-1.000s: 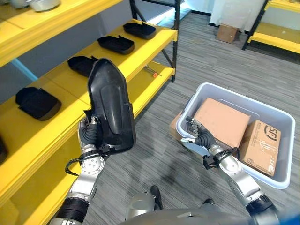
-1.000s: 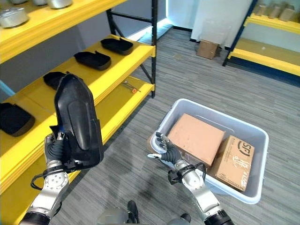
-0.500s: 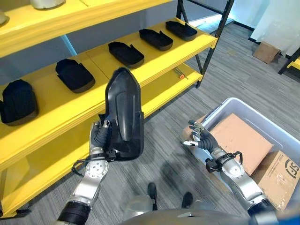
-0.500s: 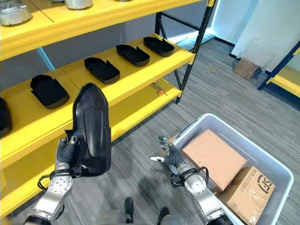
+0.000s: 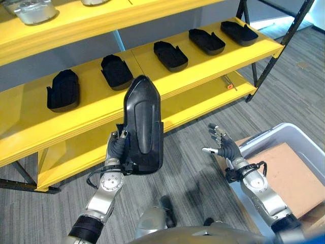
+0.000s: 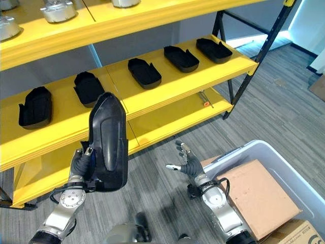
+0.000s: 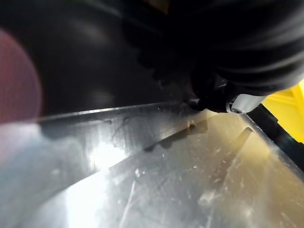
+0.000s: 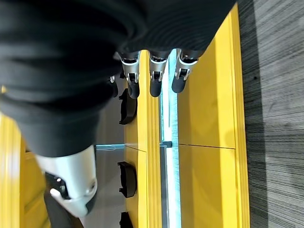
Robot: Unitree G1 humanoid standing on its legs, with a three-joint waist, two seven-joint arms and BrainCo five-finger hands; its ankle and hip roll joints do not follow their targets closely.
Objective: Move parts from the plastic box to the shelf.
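Black plastic part [image 5: 143, 124] stands upright, grasped by the left hand [image 5: 118, 148]; the right hand [image 5: 225, 149] hangs released. Carrying step: next, reach forward to the yellow shelf [image 5: 152, 76] ahead and lay it down.

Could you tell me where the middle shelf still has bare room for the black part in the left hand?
Widest gap: between the second part and third part, behind the held part in the left hand. The right end is crowded.

The left hand [image 5: 118, 148] is mostly hidden behind the black part [image 5: 143, 127]; the plastic box [image 6: 254, 152] is cut off at 4 o'clock
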